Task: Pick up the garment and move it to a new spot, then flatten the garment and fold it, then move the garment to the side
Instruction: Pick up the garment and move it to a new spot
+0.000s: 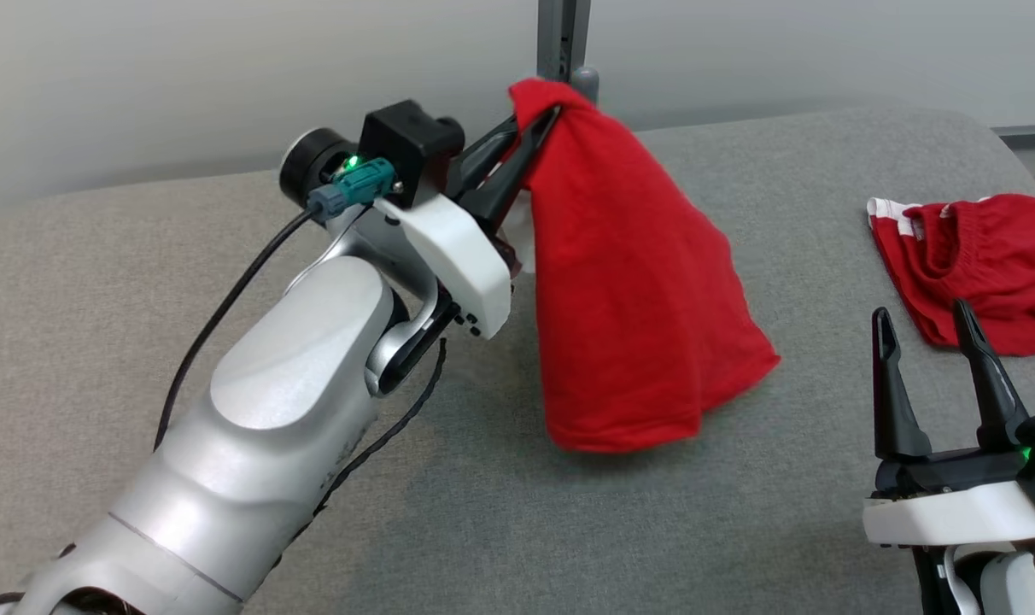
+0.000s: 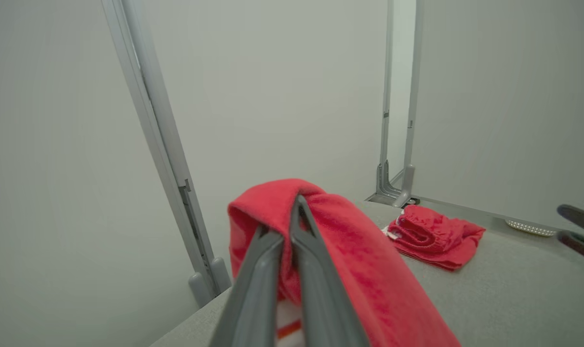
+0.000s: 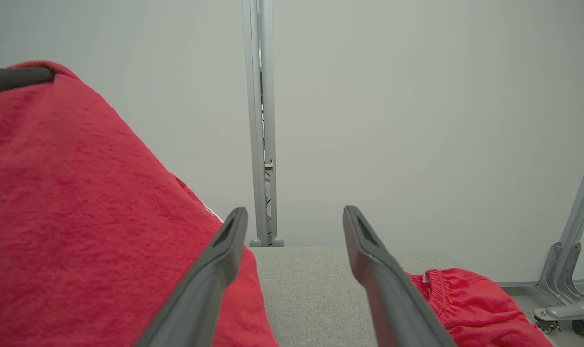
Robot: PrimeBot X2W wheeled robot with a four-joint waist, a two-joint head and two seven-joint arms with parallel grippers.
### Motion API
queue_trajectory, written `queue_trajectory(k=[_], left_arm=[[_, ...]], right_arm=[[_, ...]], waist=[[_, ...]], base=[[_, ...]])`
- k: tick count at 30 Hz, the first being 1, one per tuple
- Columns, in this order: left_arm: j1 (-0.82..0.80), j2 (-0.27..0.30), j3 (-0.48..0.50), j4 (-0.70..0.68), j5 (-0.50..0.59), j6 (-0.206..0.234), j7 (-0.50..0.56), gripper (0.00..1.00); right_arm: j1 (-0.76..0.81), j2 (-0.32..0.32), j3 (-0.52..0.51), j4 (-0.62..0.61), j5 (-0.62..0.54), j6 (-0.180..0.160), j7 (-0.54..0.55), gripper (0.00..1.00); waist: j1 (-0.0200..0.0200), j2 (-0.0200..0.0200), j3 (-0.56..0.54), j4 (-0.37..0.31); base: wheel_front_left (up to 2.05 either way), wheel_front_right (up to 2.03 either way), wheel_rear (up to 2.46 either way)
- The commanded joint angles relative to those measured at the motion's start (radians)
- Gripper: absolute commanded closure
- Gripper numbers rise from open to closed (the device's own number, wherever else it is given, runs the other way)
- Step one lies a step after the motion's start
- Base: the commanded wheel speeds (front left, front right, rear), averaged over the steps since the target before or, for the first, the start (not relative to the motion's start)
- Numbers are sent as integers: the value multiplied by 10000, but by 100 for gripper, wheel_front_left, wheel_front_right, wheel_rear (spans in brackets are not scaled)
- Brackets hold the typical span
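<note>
**Head view.** The left gripper (image 1: pixel 539 128) is clamped on the top edge of the red garment (image 1: pixel 637 290) and holds it raised over the middle of the grey surface (image 1: pixel 739 530). The cloth hangs in a bunched cone. Whether its lower hem touches the surface cannot be told. The left forearm rises diagonally from the lower left, fingers pointing up and to the right. The right gripper (image 1: pixel 920 309) stands at the lower right, fingers apart and empty, near a second red garment (image 1: pixel 979 265) lying crumpled on the surface.

**Left wrist view.** Both fingers meet at the tips, with red fabric draped over them.

**Right wrist view.** The fingers are spread with nothing between them. The hanging garment is just beside the finger on that view's left.

**Progress.** Pickup appears complete and the transfer looks under way. Set-down, flattening, folding and moving aside remain.
</note>
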Motion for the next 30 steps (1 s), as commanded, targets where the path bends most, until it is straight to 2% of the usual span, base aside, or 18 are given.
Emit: queue_trajectory(k=[1,9,10,11,13,19,30], left_arm=[[178,-14,38,512,43,96,-346,100],[682,-232,403,3665,-157,278,-1440,100],[737,-254,463,3987,-218,279,-1496,89],[755,-280,542,4268,-242,299,-1556,68],[803,-317,665,4751,-283,293,-1637,2],[917,-450,1028,5235,-284,102,-1725,0],[2661,-292,2756,2758,709,333,-1715,0]], right_arm=[[-154,-50,40,27,81,2,-56,0],[-439,-49,88,107,63,2,-59,0],[-468,-49,97,115,49,2,-60,0],[-495,-47,108,129,41,2,-60,0],[-513,-49,93,158,42,2,-61,0],[-394,-50,-30,256,-47,2,-61,0],[-6,-49,-84,503,-126,2,-62,0]], waist=[[0,0,263,-247],[0,0,738,-614],[0,0,758,-626],[0,0,773,-631],[0,0,776,-614],[0,0,531,-275],[0,0,-372,681]], base=[[0,0,0],[0,0,0],[0,0,0],[0,0,0],[0,0,0],[0,0,0],[0,0,0]])
